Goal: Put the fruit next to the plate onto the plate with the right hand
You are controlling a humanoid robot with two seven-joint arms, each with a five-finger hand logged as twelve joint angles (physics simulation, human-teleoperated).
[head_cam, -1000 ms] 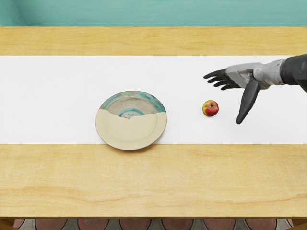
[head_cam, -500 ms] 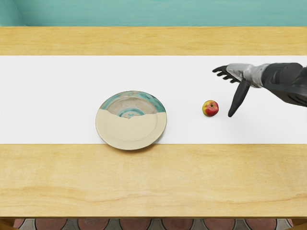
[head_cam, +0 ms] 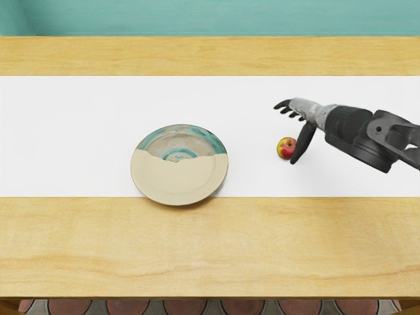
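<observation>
Evidently posed for a side grasp, the right hand (head_cam: 303, 122) hangs just right of the small red-and-yellow apple (head_cam: 285, 148). Its dark thumb (head_cam: 300, 143) points down close against the fruit, and whether it touches I cannot tell. The fingers are spread wide and hold nothing. The apple lies on the white table runner (head_cam: 79, 131), apart to the right of the round cream-and-teal ceramic plate (head_cam: 177, 187).

- The thumb (head_cam: 302, 141) of my right robot hand (head_cam: 306, 120) covers the right edge of the apple (head_cam: 284, 148); I cannot tell if they touch.
- The right arm (head_cam: 375, 136) is cut by the picture's right edge.
- The desk (head_cam: 210, 249) is cut at both sides.
</observation>
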